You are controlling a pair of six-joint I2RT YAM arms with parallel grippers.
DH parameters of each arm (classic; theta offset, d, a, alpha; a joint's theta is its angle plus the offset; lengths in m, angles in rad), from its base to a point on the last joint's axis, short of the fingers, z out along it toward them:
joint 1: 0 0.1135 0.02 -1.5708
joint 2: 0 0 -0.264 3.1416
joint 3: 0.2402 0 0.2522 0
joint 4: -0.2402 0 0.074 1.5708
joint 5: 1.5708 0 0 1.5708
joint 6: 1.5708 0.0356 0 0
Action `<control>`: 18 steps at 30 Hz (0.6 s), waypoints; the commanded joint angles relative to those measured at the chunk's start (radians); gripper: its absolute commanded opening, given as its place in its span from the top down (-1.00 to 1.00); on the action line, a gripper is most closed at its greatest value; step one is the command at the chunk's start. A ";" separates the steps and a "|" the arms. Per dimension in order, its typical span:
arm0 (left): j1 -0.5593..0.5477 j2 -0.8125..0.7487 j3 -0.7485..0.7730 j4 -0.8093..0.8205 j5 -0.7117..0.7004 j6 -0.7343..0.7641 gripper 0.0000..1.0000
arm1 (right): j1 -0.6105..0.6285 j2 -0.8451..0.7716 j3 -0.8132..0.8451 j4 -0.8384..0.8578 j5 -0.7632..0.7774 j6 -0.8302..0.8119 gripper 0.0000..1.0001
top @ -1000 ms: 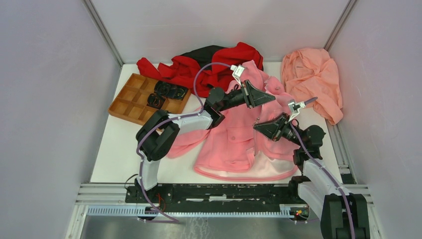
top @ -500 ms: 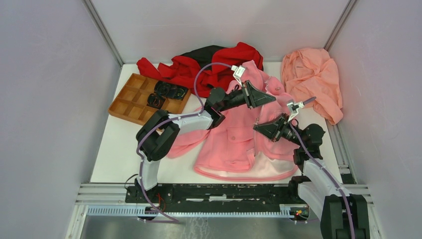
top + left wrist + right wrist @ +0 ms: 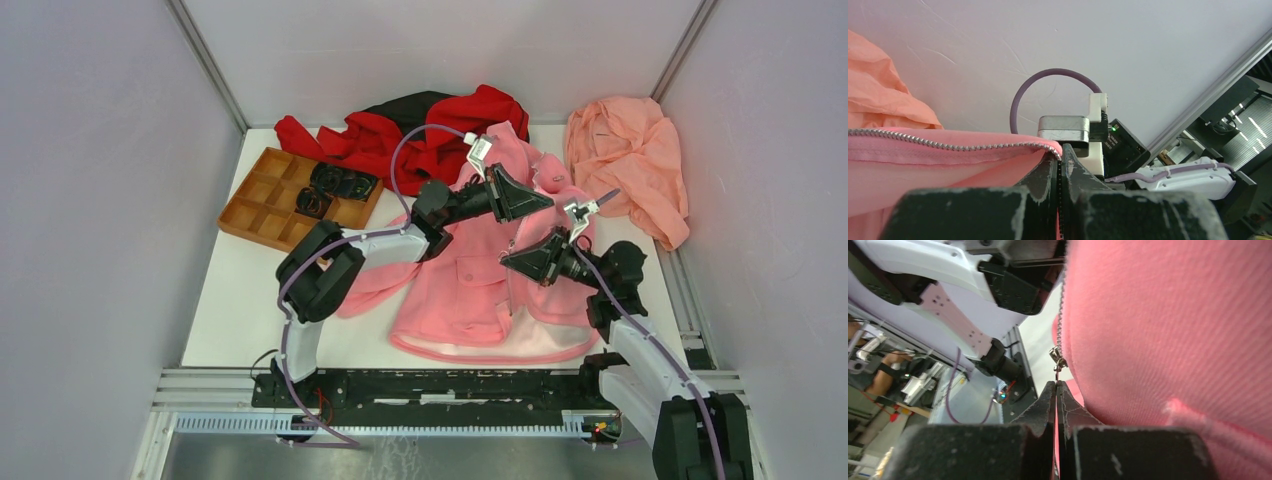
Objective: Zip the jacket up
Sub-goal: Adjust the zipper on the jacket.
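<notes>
The jacket (image 3: 470, 290) is lying front-up in the middle of the white table (image 3: 230, 320). Its hem is sitting just inside the near edge, with bare table showing to its left and walls closing in three sides. Two arms are working over it. The right gripper (image 3: 505, 258), reaching in low from the right, is pinching the small zipper pull (image 3: 1058, 361), fingers closed tight. Beyond it the left gripper (image 3: 545, 200), stretched across the chest, is clamping the jacket's zipper edge (image 3: 948, 146). Farther back are sitting one wooden tray (image 3: 262, 205), one red-and-black garment (image 3: 400, 135) and one peach cloth (image 3: 630, 160).
</notes>
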 commanded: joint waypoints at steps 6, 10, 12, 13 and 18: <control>0.008 -0.006 0.017 0.168 -0.091 0.090 0.96 | 0.038 0.003 0.097 -0.541 -0.023 -0.391 1.00; 0.013 -0.030 -0.001 0.168 -0.114 0.113 0.96 | 0.037 -0.003 0.090 -0.572 -0.026 -0.409 1.00; 0.017 -0.047 -0.022 0.171 -0.131 0.124 0.96 | 0.033 -0.007 0.087 -0.542 -0.049 -0.377 1.00; 0.019 -0.056 -0.032 0.173 -0.140 0.132 0.96 | 0.024 -0.007 0.083 -0.497 -0.073 -0.337 1.00; 0.023 -0.079 -0.095 0.212 -0.183 0.154 0.96 | -0.021 -0.025 0.072 -0.187 -0.126 -0.101 1.00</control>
